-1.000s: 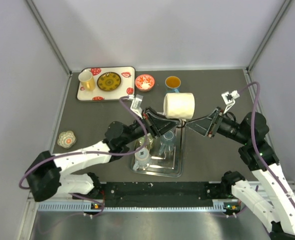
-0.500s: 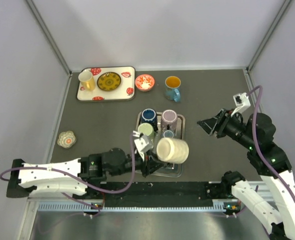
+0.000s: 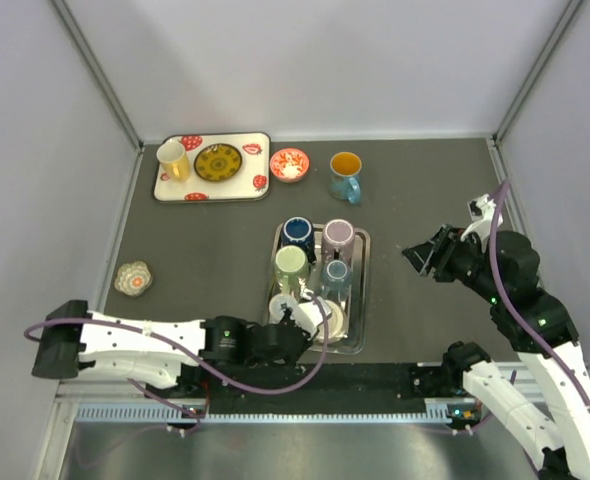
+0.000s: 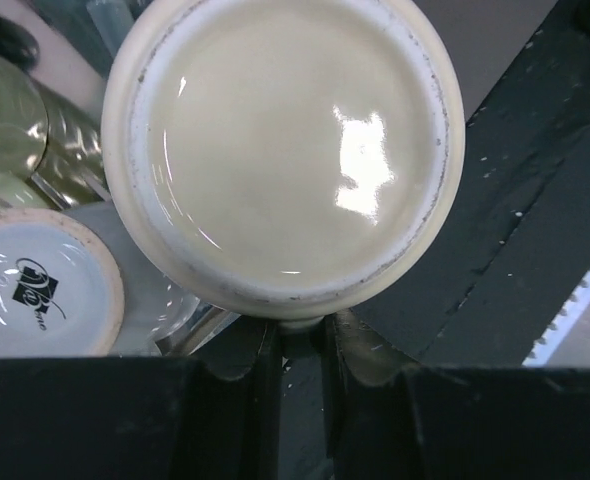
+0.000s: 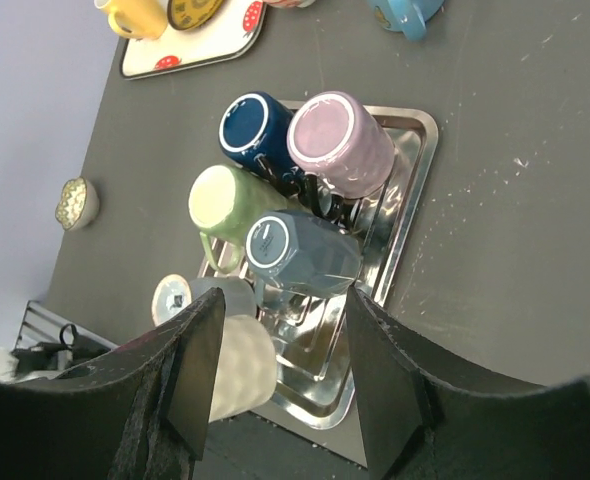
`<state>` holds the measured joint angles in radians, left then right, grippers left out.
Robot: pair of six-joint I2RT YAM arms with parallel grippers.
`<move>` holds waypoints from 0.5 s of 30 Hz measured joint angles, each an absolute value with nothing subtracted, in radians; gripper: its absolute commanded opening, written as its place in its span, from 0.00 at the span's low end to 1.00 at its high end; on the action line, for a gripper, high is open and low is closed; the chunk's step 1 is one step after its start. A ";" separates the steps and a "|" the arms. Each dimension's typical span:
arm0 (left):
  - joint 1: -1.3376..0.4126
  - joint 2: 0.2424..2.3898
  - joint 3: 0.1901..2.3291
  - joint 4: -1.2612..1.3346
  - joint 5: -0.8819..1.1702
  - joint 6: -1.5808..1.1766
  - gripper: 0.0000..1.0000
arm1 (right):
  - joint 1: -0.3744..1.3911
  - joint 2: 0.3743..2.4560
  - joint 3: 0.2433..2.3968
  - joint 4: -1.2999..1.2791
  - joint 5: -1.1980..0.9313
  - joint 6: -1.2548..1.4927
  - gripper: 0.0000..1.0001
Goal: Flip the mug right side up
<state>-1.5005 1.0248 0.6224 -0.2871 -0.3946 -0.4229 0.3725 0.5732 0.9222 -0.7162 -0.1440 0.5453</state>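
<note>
One cream mug is the thing to be righted. It sits at the near right corner of the metal tray, clamped by the left jaws, which are drawn close together on what looks like its handle. Its flat base fills the left wrist view, so the base faces mostly up and the mouth points down toward the tray. The long axis therefore seems to run nearer upright than level, with the mug upside down, though the overhead view is too cramped to settle the exact tilt. Whether the mug touches the tray I cannot tell. By that reading the task is partway done: the mug is gripped but not yet mouth-up, and it has yet to be set down and let go. Just beside it on the left is a small white cup showing a printed mark on its base. Farther along the tray stand a green mug, a grey-blue mug, a navy mug and a lilac mug, all with bases showing. The right jaws are about half open and empty, above the table well to the right of the tray. At the far side are a patterned tray, a red bowl and a blue mug.
</note>
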 measured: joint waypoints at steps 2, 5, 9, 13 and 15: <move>-1.501 1.077 0.633 -0.309 -0.408 -0.448 0.00 | 0.373 0.571 0.921 -0.719 -0.140 0.545 0.52; -1.501 1.141 0.640 -0.324 -0.418 -0.484 0.00 | 0.373 0.565 0.914 -0.720 -0.138 0.543 0.52; -1.501 1.159 0.640 -0.324 -0.421 -0.504 0.00 | 0.373 0.564 0.903 -0.720 -0.136 0.542 0.52; -1.499 1.177 0.640 -0.300 -0.421 -0.512 0.00 | 0.373 0.563 0.886 -0.718 -0.138 0.543 0.52; -1.496 1.200 0.640 -0.288 -0.417 -0.516 0.00 | 0.373 0.563 0.874 -0.714 -0.140 0.543 0.52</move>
